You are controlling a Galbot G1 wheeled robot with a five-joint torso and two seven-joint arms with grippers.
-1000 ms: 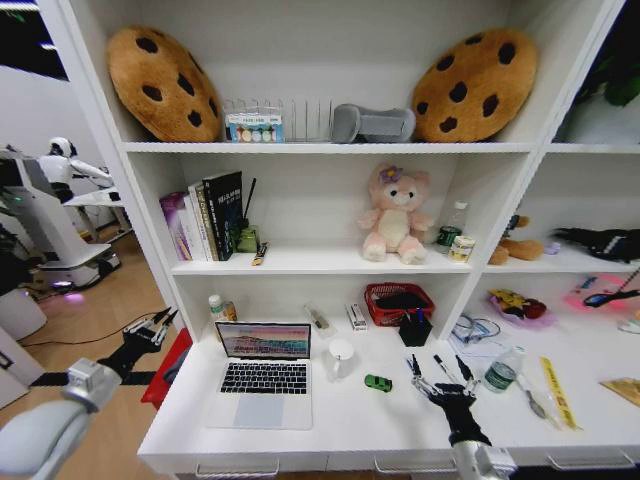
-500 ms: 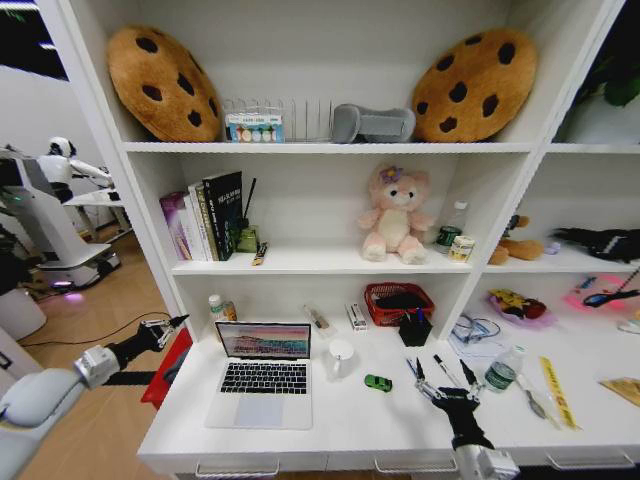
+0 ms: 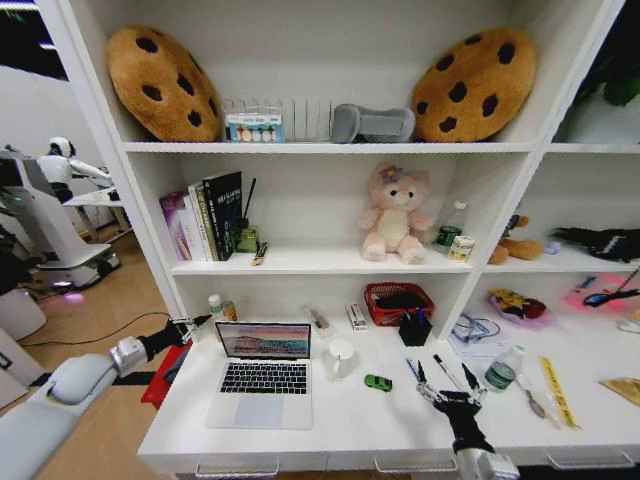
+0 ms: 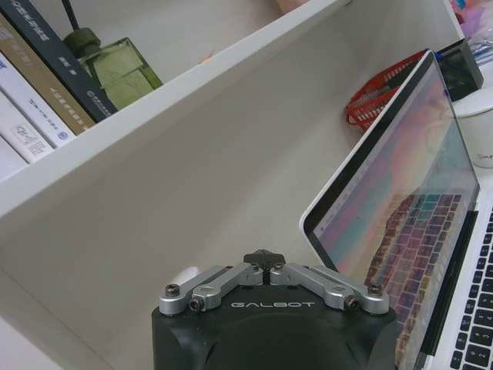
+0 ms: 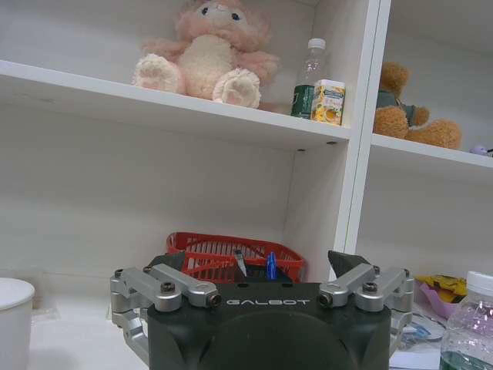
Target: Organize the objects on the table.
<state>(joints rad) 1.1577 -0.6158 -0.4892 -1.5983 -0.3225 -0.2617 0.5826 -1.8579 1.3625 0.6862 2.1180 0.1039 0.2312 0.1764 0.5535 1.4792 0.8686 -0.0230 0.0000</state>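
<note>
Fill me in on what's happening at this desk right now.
Nothing is being held. The left end effector, fingers shut, reaches toward the left edge of the open silver laptop. The right end effector hangs open over the table, near the pens and right of the green toy car. The clear bottle stands untouched.

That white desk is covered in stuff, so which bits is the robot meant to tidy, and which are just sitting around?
To tidy, on the desk:
- silver laptop
- green toy car
- pens
- clear bottle

Just sitting around, on the shelves:
- pink plush bear
- cookie cushions
- books
</note>
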